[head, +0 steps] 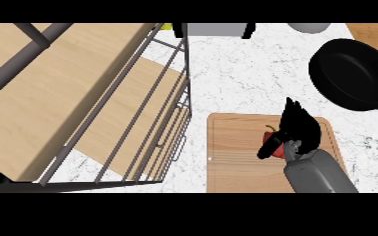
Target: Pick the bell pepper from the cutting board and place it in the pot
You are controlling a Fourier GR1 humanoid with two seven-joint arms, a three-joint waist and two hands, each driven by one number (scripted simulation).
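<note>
Nearest, the grey right forearm (319, 172) comes in from the lower edge, its base cut off there, and it hides the near right corner of the cutting board (236, 155), a pale wooden slab with rounded corners and a groove running inside its rim. The black right robot hand (299, 125) is open beside the bell pepper (278, 151), which sits on the right part of the board; only a glossy red patch and a small stem show, the rest being hidden under the fingers and thumb, and the hand has not yet closed on it, though contact is hard to make out. On the left, a rack (74, 95) of light wood shelves and thin grey metal bars covers much of the white marbled tabletop (236, 80). Farther right, just beyond the board's far right corner, lies the round, matte black pot (347, 75), cut off by the right edge. At the far edge, a grey box (214, 29) and a pale rounded object (308, 27) are only partly visible.
</note>
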